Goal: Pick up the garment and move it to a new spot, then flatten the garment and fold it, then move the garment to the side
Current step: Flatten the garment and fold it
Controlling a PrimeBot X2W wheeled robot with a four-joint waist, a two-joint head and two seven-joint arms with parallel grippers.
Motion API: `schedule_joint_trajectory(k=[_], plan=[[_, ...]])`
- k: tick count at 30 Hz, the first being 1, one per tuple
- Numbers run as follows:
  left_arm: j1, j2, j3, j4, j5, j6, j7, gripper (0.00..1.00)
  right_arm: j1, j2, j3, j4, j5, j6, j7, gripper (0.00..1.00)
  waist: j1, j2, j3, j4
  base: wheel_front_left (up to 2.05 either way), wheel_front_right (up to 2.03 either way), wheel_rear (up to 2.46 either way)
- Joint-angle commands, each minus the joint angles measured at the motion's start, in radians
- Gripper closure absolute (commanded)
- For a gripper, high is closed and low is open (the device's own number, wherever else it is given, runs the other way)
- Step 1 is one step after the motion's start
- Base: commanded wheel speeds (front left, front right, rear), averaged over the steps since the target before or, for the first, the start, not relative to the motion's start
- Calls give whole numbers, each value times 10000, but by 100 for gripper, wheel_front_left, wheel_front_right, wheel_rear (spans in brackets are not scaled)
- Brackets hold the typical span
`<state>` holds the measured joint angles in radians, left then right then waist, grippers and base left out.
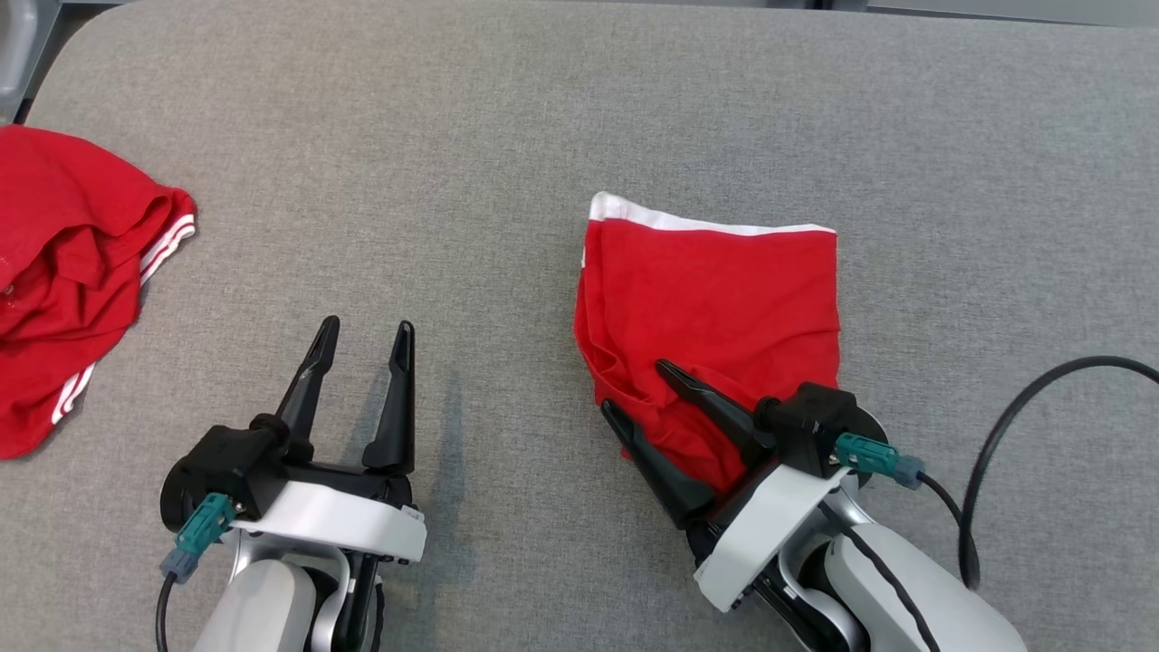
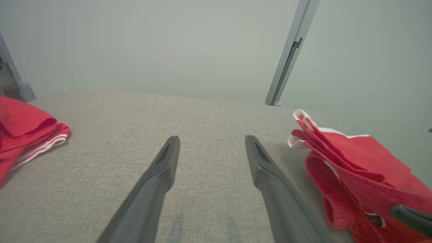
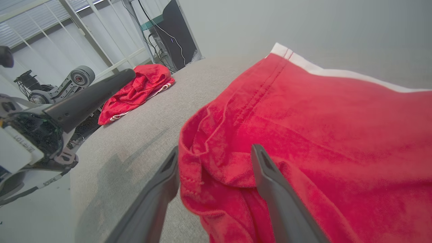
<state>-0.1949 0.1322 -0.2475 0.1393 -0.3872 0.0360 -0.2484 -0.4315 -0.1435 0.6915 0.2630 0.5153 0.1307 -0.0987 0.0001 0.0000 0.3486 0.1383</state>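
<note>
Folded red garment [image 1: 715, 299] lies flat on grey table [image 1: 507, 136], right of centre. right gripper [image 1: 634, 387] spread wide, fingers straddling its near-left corner. left gripper [image 1: 368, 324] wide too, above bare table. crumpled red cloth [image 1: 63, 272] far left.

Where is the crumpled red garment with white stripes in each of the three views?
Head view: the crumpled red cloth garment with white stripes lies at the left edge.
Left wrist view: the crumpled garment, left edge, middle height.
Right wrist view: the crumpled garment, upper left of centre.
Shared landmark: the folded red garment with a white band, to its right in every view.
</note>
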Motion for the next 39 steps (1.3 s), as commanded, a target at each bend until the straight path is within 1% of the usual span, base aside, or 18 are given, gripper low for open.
schedule_joint_trajectory(k=[1,4,11,15,19,20,24,29,33,39], plan=[[-212,39,33,36,59,0,-63,0,-110,-61,64,-111,-39,3,-108,0,-1,0,-25,-38,0,0,0],[-183,44,38,71,62,24,-69,0,-73,-139,101,-319,-131,3,-233,0,-1,0,-86,-106,0,0,0],[-82,107,67,103,39,70,-97,0,197,-246,-391,-1081,-416,3,-473,0,-1,0,-231,-271,0,0,0],[-26,174,86,93,32,136,-93,0,533,-369,-1337,-1514,-686,3,-534,0,-1,0,-358,-390,0,0,0],[53,262,124,31,18,179,-66,0,1018,-444,-2665,-1802,-959,3,-494,0,-1,0,-478,-497,0,0,0],[115,319,166,-3,0,224,-51,0,1300,-468,-3360,-1932,-1128,3,-462,0,-1,0,-540,-557,0,0,0],[237,390,211,-119,-33,304,-12,0,1858,-432,-4694,-2187,-1384,3,-416,0,-1,0,-644,-661,0,0,0],[384,547,287,-270,-54,404,57,0,2543,-300,-6067,-2694,-1727,3,-320,0,-1,0,-771,-786,0,0,0],[463,635,327,-389,-87,474,93,0,2886,-174,-6596,-2996,-1921,3,-149,0,-1,0,-850,-869,0,0,0],[577,671,288,-523,-95,549,164,0,3129,21,-6797,-3322,-2027,3,4,0,-1,0,-923,-931,0,0,0]])
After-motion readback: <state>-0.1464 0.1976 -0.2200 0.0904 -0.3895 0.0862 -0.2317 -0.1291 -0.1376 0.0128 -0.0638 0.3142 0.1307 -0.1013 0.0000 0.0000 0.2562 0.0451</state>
